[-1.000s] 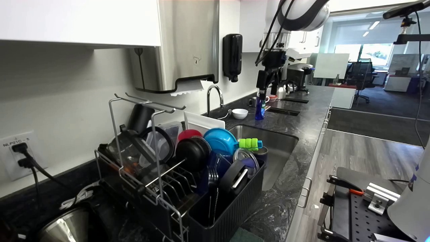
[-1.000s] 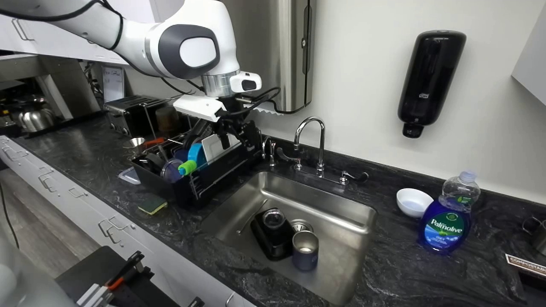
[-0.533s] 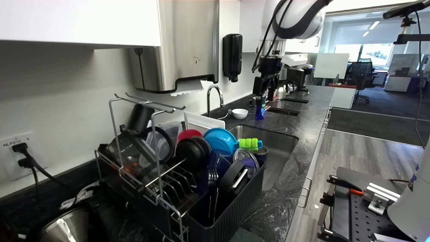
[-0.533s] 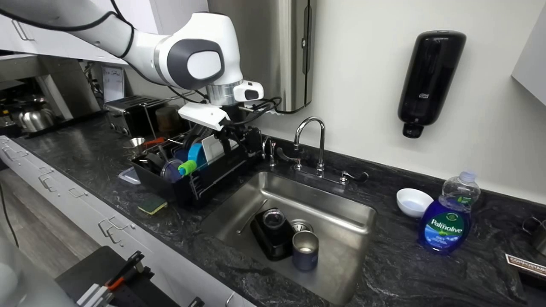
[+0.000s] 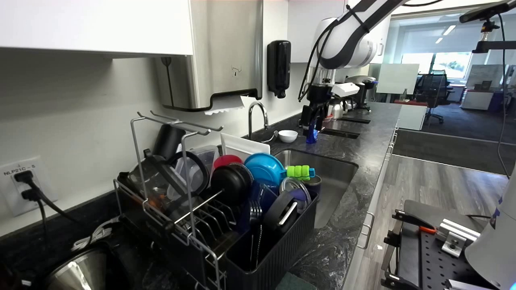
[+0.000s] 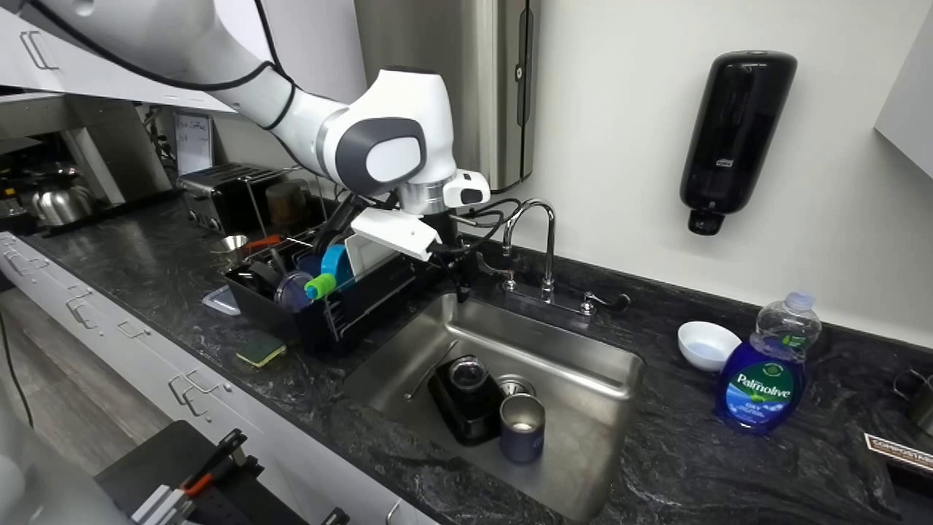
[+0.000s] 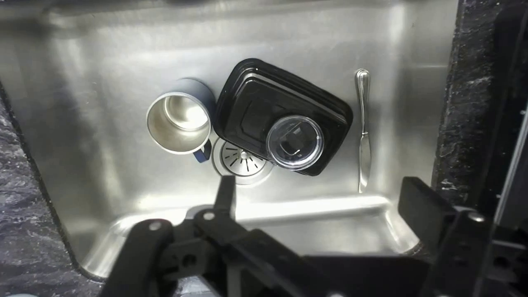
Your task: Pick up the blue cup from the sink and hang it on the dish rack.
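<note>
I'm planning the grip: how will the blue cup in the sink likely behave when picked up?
The blue cup looks stiff, given its metallic-looking inside. It may slide if nudged, standing on smooth metal in the sink. Its side handle might make it twist when lifted.

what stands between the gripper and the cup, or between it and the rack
Nothing visible stands over the cup, so the open gripper could likely come down on it. Toward the rack, the black container sits beside the cup, and the blue pan and white tray rise on the rack's side by the sink.
</note>
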{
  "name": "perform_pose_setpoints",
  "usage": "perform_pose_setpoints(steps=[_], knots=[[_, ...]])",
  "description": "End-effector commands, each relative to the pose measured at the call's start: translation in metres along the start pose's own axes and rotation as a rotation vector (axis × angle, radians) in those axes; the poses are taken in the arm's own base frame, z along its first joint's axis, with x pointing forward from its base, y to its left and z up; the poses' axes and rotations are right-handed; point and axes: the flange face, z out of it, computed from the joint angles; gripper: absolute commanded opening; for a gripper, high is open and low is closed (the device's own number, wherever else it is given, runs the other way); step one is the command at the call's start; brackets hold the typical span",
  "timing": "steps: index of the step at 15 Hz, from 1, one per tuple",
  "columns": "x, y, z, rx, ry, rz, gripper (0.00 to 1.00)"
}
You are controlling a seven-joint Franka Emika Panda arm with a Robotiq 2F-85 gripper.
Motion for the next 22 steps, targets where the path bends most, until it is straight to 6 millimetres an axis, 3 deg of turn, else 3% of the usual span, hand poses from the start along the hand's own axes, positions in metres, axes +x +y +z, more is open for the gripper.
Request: perform_pose_setpoints(steps=[1, 10, 14, 22], knots=[[0.016, 0.027, 0.025, 0.025, -0.027, -0.045, 1.00], [0.038, 0.099, 0.104, 0.011, -0.127, -0.069, 1.00], [0.046, 0.113, 0.136, -0.025, -0.168, -0.070, 1.00], [0.045, 0.111, 0.141, -0.031, -0.186, -0.067, 1.00]])
